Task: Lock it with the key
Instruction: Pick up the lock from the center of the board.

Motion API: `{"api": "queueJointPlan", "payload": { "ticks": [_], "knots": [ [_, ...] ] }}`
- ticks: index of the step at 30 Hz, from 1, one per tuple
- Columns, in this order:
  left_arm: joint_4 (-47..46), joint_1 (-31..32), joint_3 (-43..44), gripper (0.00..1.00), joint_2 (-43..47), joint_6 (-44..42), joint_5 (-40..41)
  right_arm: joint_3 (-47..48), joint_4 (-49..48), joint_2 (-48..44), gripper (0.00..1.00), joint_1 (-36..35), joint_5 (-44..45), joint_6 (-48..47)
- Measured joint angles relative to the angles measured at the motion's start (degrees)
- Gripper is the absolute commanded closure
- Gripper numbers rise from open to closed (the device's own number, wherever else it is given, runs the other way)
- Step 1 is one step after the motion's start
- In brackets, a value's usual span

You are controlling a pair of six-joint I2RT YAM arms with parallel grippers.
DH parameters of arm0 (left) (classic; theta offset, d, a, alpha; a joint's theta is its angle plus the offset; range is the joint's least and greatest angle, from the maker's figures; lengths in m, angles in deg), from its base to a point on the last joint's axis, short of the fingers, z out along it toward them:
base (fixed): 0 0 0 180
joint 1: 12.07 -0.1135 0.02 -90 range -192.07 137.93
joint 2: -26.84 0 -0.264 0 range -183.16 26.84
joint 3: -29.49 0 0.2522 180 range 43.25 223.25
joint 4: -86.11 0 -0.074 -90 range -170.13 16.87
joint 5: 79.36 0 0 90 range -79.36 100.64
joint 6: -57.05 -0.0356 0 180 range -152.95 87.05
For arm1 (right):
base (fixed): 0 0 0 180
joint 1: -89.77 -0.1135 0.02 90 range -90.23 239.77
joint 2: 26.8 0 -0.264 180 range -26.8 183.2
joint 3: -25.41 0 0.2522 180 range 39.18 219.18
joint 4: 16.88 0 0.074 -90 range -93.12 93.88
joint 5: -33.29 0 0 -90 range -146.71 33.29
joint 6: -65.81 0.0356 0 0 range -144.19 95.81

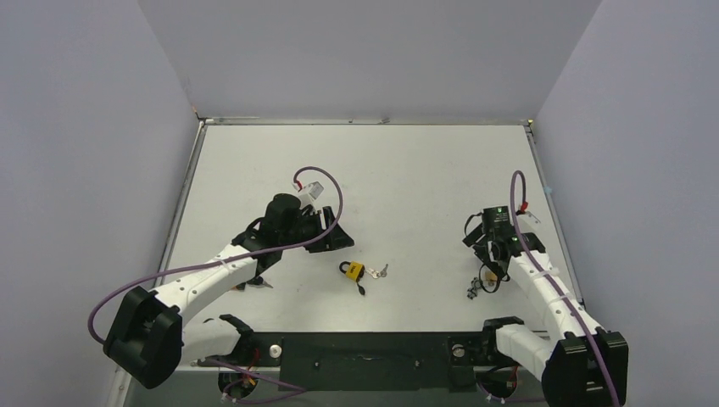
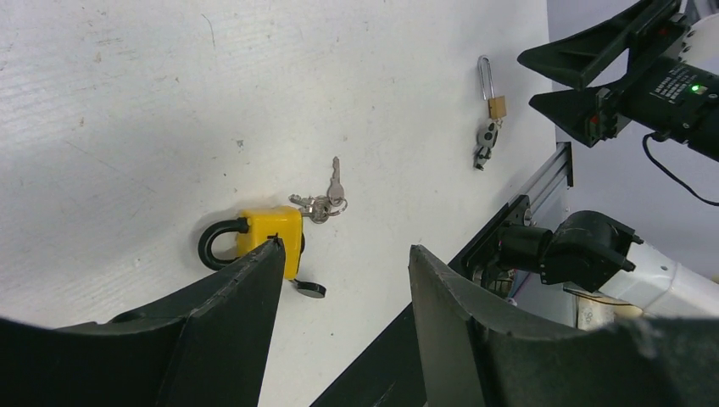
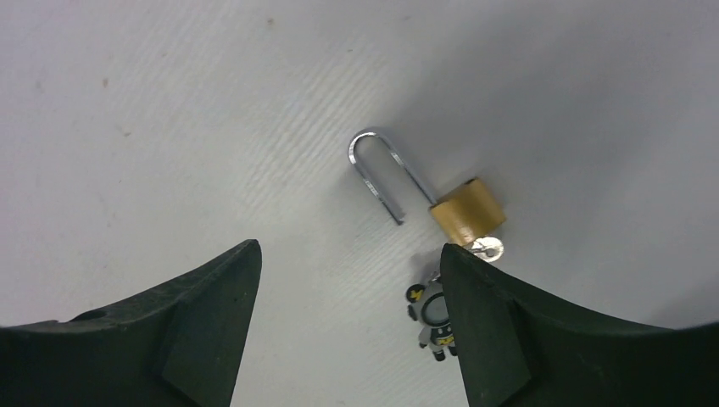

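The left arm reaches from its near-left base across the white worktop (image 1: 381, 170) towards the middle. Its left gripper (image 2: 346, 248) hangs well above the worktop with its jaws moderately apart and nothing between them. Just beyond its fingertips lies the yellow padlock with a black shackle (image 2: 273, 236), near the middle of the worktop. The nearer finger hides part of the shackle, so I cannot tell whether it is locked.

The right arm runs from its near-right base towards the far side and bends down at the wrist. Its right gripper (image 3: 349, 250) has its jaws wide apart and holds nothing. It hovers above the small brass padlock (image 3: 468, 210), which lies near the right edge.

There are two arms and two padlocks. One bunch of silver keys (image 2: 320, 203) lies just right of the yellow padlock; how many keys it holds is unclear. The brass padlock's silver shackle (image 3: 381, 170) is swung open, with one silver key (image 3: 487, 248) in its base. One small figure charm (image 3: 434, 318) hangs from that key.
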Motion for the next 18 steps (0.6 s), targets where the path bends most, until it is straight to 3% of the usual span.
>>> {"api": "queueJointPlan", "payload": {
  "ticks": [12,18],
  "knots": [
    [-1.3,0.0,0.0,0.47,1.1,0.8,-2.3,-10.3,-5.3,-1.4,0.22,20.8,-8.6,-2.8],
    [-1.8,0.0,0.0,0.47,1.4,0.8,-2.6,-12.3,-10.2,-1.8,0.25,21.6,-12.9,-3.5]
  ]
}}
